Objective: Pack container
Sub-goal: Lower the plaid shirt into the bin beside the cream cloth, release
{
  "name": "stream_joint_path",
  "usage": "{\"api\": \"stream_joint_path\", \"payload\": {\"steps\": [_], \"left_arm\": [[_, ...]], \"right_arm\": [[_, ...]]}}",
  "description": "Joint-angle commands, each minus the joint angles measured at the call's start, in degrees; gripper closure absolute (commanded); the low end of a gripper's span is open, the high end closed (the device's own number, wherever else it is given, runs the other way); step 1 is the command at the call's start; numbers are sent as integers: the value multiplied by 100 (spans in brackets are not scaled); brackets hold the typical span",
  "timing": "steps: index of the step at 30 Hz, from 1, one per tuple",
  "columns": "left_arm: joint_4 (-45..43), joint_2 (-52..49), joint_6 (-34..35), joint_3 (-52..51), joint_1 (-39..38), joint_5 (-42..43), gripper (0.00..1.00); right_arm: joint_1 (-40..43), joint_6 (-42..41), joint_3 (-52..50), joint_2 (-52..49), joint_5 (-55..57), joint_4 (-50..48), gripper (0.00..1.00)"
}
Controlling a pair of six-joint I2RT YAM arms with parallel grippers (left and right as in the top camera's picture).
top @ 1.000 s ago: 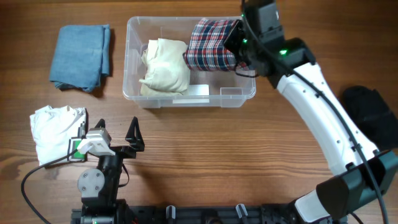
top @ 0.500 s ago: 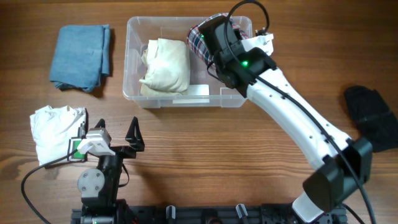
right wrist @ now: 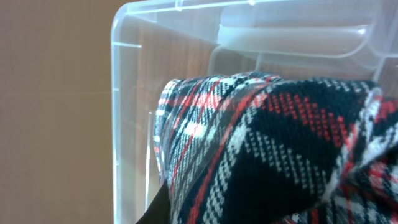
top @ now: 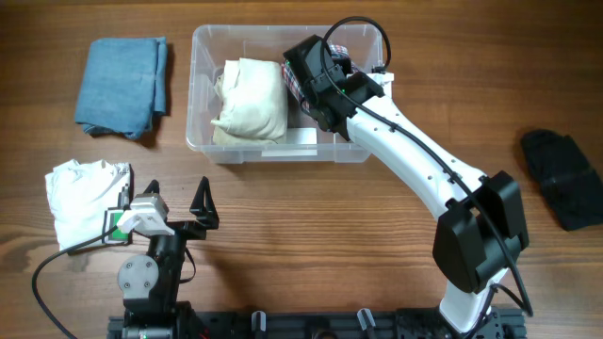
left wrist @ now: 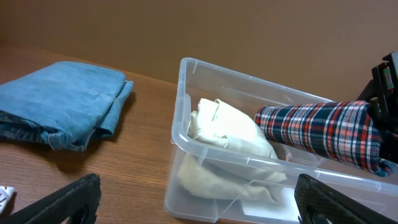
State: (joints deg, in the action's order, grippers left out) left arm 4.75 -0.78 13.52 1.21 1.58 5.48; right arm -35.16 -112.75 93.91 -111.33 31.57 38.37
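The clear container (top: 202, 56) stands at the back middle of the table, its white label (top: 290, 151) on the near side. A cream folded cloth (top: 250, 99) lies in its left half. My right gripper (top: 313, 83) is inside the container, shut on a red, white and navy plaid cloth (top: 294, 79) held beside the cream cloth. In the right wrist view the plaid cloth (right wrist: 280, 143) fills the frame against the container wall (right wrist: 124, 112). My left gripper (top: 165, 200) is open and empty near the front edge. The left wrist view shows the container (left wrist: 186, 124) and plaid cloth (left wrist: 323, 130).
A folded blue cloth (top: 122, 85) lies at the back left. A white cloth (top: 80, 198) lies at the front left beside my left arm. A black cloth (top: 565, 174) lies at the right edge.
My right arm has swung left from the container's right end toward its middle, turning and lowering the plaid cloth next to the cream cloth. The left arm has not moved.
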Motion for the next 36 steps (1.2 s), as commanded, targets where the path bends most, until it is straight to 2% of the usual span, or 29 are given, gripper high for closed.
{"api": "stream_joint_path", "payload": {"steps": [1, 2, 4, 8, 14, 20, 24, 28, 29, 30, 32, 33, 34, 36], "left_arm": [[-2, 39, -111, -46, 35, 4, 0], [-2, 39, -114, -46, 35, 7, 0], [-2, 39, -111, -46, 35, 7, 0], [-2, 39, -114, -46, 35, 4, 0], [-2, 39, -114, -46, 35, 4, 0], [-2, 39, -111, -46, 35, 4, 0], [-2, 39, -111, -46, 35, 7, 0], [-2, 39, -114, -48, 35, 7, 0], [-2, 39, -114, -46, 35, 7, 0], [-2, 39, -111, -46, 35, 7, 0], [-2, 39, -111, -46, 35, 4, 0], [-2, 39, -114, -46, 35, 4, 0], [-2, 39, -114, -46, 35, 7, 0], [-2, 39, -111, -46, 35, 7, 0]], "right_arm": [[-28, -116, 160, -11, -92, -107, 46], [-28, -116, 162, -11, -245, -107, 27], [-31, -114, 162, -11, -599, -105, 21], [-31, 92, 162, -11, -1362, -103, 19], [-31, 179, 162, 127, -1873, -17, 16], [-28, 197, 162, 549, -1794, 317, 11], [-28, 654, 162, 776, -1790, 621, 7], [-28, 2142, 162, 901, -1749, 654, 4], [-28, 2758, 162, 922, -1751, 605, 4], [-28, 3912, 162, 929, -1751, 422, 4], [-22, 4874, 162, 929, -1753, 225, 4], [-24, 5869, 162, 929, -1753, 146, 1], [-24, 6502, 162, 929, -1792, 149, 0], [-24, 7202, 162, 920, -1862, 98, 0]]}}
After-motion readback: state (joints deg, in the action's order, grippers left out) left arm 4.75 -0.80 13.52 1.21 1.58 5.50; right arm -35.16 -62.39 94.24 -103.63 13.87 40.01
